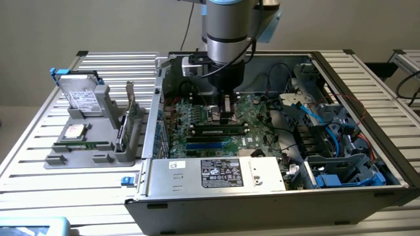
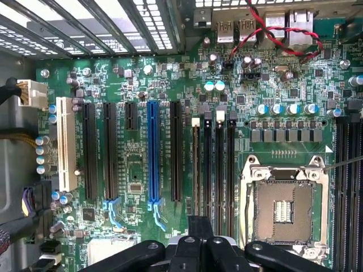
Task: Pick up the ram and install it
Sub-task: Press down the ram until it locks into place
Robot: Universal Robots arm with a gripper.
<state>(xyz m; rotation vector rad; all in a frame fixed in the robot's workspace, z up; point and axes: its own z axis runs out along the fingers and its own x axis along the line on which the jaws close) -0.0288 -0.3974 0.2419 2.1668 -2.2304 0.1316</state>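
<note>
Already seated lengthwise in a memory slot of the motherboard [image 1: 217,123], beside the empty CPU socket [image 2: 282,209], the ram [image 1: 219,132], with the pincer [image 1: 227,116] closed, gripping nothing, poised just above that stick inside the computer case [image 1: 262,201]; installation seemingly nearly complete.

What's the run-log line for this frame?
gripper: shut | position: over motherboard slots | ram: in slot | case: open
</note>
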